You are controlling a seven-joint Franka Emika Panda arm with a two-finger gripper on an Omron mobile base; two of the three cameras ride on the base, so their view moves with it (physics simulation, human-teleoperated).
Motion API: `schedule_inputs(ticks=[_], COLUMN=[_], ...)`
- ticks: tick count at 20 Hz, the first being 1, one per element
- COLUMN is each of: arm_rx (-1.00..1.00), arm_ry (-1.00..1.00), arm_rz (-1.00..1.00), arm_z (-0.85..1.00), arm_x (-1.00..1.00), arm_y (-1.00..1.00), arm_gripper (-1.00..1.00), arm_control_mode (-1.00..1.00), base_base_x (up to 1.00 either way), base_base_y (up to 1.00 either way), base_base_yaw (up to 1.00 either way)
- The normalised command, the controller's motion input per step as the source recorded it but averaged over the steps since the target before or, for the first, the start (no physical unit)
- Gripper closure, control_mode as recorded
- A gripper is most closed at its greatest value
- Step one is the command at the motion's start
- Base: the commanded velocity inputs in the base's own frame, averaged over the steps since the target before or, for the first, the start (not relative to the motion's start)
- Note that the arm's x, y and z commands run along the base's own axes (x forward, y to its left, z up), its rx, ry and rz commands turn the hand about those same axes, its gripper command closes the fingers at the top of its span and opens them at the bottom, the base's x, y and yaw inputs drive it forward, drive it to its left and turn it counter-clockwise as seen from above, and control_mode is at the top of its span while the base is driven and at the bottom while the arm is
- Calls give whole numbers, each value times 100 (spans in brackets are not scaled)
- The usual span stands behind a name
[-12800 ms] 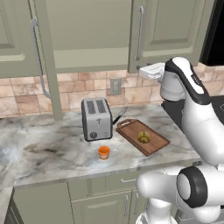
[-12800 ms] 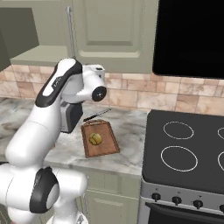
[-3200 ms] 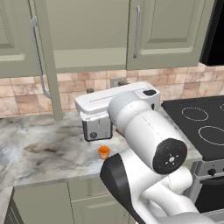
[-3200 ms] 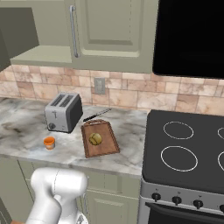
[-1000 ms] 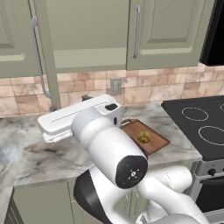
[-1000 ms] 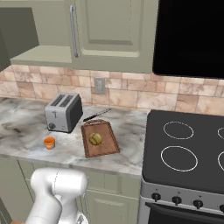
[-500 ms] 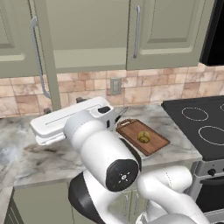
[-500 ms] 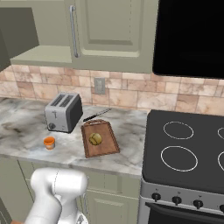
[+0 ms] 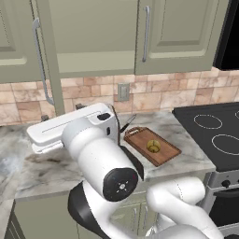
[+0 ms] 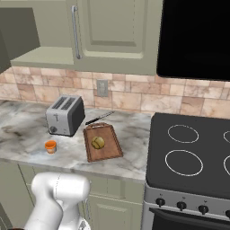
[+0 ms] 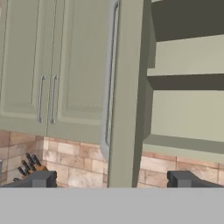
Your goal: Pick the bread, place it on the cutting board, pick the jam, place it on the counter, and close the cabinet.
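So bread (image 10: 98,142) sits on board (image 10: 103,143), jam (image 10: 50,146) on counter (image 10: 27,130). Cabinet (image 11: 127,92) door open, edge-on ahead. Fingers (image 11: 42,178) spread wide, empty. You push door shut next.

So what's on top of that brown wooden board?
A small round golden-yellow bun sits near the middle of the reddish-brown wooden cutting board. Nothing else lies on it. The wood under the bun is covered, so that patch cannot be seen.
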Motion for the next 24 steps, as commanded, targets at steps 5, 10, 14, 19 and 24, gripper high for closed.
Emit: schedule_inputs(ticks=[5, 10, 14, 19, 24], arm_rx=[0, 0, 0, 0, 3], arm_ry=[0, 0, 0, 0, 0], arm_rz=[0, 0, 0, -2, -7], arm_z=[-11, -9, -4, 0, 0], arm_x=[18, 16, 12, 6, 0], arm_y=[16, 16, 13, 10, 7], arm_gripper=[-100, -100, -100, -100, -100], arm_control_mode=[-100, -100, -100, -100, -100], base_base_x=[0, 0, 0, 0, 0], base_base_y=[0, 0, 0, 0, 0], base_base_yaw=[0, 0, 0, 0, 0])
